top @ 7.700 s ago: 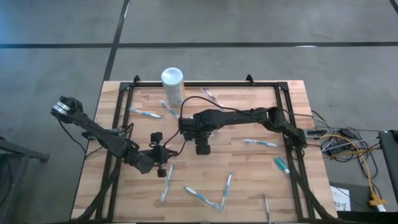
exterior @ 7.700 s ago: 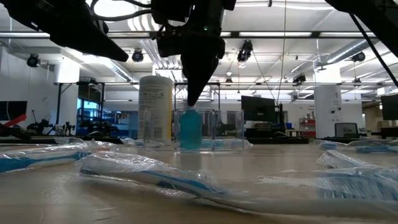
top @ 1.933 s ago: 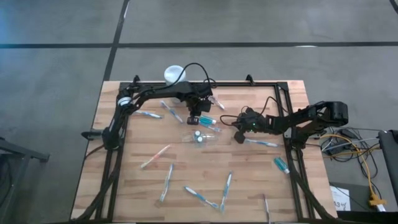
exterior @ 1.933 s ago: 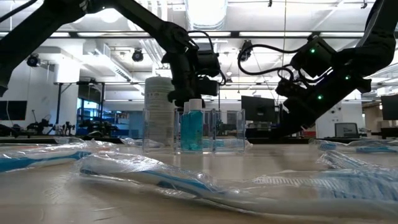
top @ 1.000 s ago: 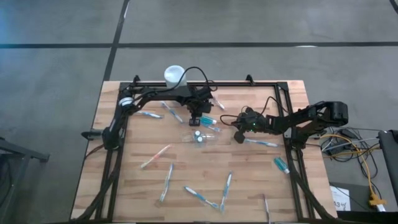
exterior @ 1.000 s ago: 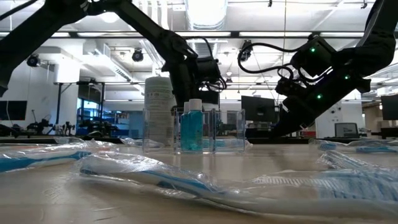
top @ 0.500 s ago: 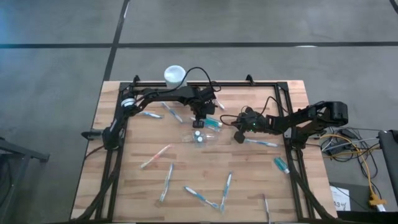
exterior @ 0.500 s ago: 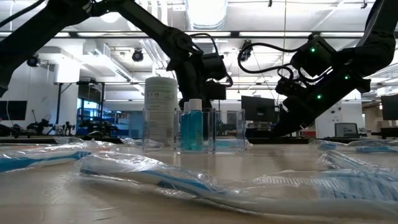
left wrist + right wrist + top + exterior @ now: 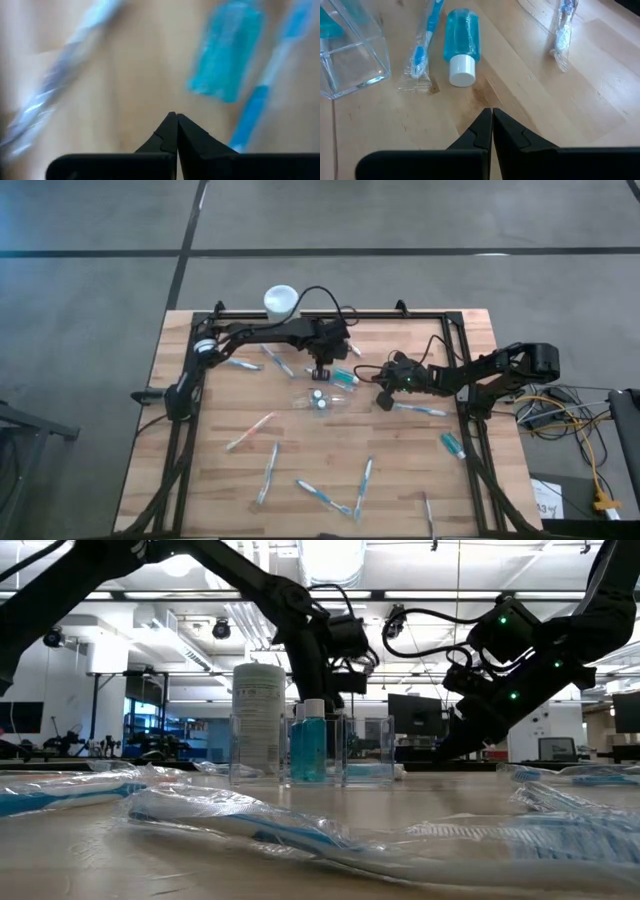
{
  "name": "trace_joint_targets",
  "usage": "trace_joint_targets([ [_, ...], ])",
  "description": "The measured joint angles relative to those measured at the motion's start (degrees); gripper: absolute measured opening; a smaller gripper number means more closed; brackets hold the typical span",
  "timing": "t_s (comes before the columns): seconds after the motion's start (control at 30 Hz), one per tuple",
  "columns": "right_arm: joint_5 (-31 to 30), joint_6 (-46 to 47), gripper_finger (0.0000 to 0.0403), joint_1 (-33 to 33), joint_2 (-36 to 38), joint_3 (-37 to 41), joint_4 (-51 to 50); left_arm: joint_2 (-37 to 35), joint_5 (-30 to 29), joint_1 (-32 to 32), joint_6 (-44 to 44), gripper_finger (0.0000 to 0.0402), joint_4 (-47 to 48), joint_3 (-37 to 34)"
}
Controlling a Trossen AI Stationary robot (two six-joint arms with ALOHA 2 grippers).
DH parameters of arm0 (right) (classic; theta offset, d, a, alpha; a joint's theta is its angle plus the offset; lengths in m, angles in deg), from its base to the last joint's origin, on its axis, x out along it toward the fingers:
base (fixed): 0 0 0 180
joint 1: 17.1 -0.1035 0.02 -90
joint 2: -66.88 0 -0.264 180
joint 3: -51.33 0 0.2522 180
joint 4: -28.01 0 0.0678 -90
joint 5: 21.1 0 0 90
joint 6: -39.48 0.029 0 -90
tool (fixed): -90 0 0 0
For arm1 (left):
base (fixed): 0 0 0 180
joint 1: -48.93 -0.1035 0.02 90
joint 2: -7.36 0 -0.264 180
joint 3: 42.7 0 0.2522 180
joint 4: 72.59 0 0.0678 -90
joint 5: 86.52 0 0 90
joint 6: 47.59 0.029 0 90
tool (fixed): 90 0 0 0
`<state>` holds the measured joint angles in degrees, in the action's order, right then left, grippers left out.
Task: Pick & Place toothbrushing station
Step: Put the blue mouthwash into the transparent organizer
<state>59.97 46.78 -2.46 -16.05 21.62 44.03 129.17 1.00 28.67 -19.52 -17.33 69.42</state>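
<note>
The wooden table (image 9: 200,480) carries a black metal frame (image 9: 420,314) along its edges. A white canister (image 9: 281,302) stands at the far edge. Near the middle stands a clear holder (image 9: 318,400) with two blue bottles in it. Just beyond it a blue bottle (image 9: 342,377) lies on its side next to a wrapped toothbrush (image 9: 422,47). More wrapped toothbrushes (image 9: 268,472) lie scattered over the near half, and another blue bottle (image 9: 453,445) lies near the right edge.

Grey concrete floor (image 9: 90,380); bright ceiling lights (image 9: 330,555) over a workshop.
</note>
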Motion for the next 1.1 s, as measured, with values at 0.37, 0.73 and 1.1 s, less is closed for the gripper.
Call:
trace_joint_targets([
  [0.37, 9.4, -4.1, 0.0039, 0.0, 0.1, -4.6, 0.2, -13.8, 0.6, 0.8, -9.8, 0.0003, 9.9, 3.3],
  [0.73, 5.7, -7.3, 0.0159, 0.9, -0.4, -18.7, -22.7, -38.4, 1.9, 8.2, -22.7, 0.0003, 9.4, -7.7],
  [1.1, 6.4, -7.8, 0.0194, 1.6, -9.1, -24.6, -27.0, -56.6, 1.3, 14.7, -30.0, 0.0003, -3.8, -27.9],
])
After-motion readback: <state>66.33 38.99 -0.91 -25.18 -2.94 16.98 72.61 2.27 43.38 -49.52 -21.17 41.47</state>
